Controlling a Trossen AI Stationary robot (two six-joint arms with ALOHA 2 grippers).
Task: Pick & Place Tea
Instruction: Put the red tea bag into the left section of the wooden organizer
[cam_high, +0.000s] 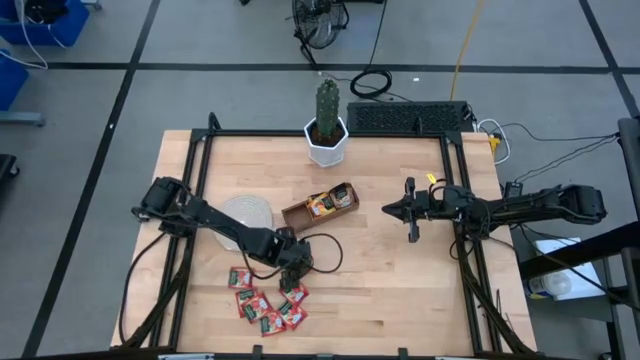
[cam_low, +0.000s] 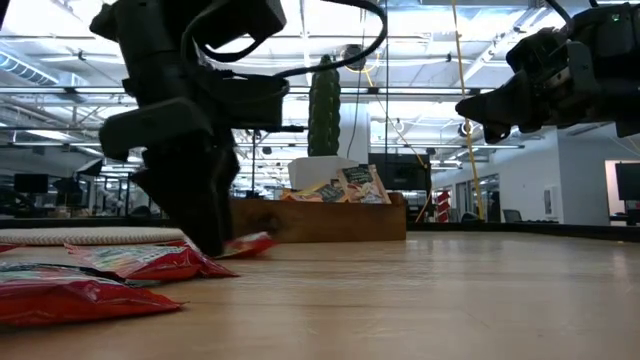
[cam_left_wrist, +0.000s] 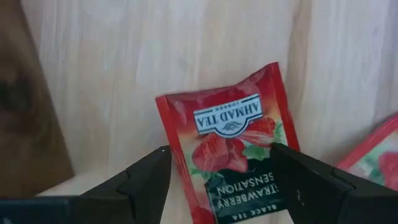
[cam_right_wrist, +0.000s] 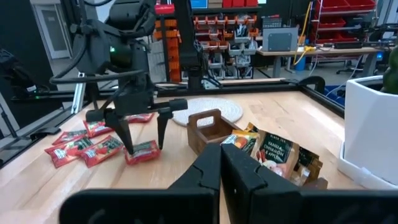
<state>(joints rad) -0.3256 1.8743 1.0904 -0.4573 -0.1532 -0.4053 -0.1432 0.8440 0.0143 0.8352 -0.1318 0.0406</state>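
Observation:
A red tea sachet (cam_left_wrist: 227, 140) with a strawberry print lies flat on the wooden table. My left gripper (cam_left_wrist: 221, 151) points steeply down over it, open, with one finger on either side of it (cam_right_wrist: 145, 147). Whether the fingers touch the sachet, I cannot tell. More red sachets (cam_high: 262, 305) lie in a loose heap nearer the table's front edge. The brown tray (cam_high: 320, 205) at mid-table holds several sachets of mixed colours. My right gripper (cam_high: 408, 210) hovers level at the right, shut and holding nothing.
A round pale disc (cam_high: 248, 213) lies just left of the tray. A cactus in a white pot (cam_high: 327, 140) stands at the far edge. Black frame rails (cam_high: 195, 180) run along the table's sides. Bare wood lies between the tray and my right gripper.

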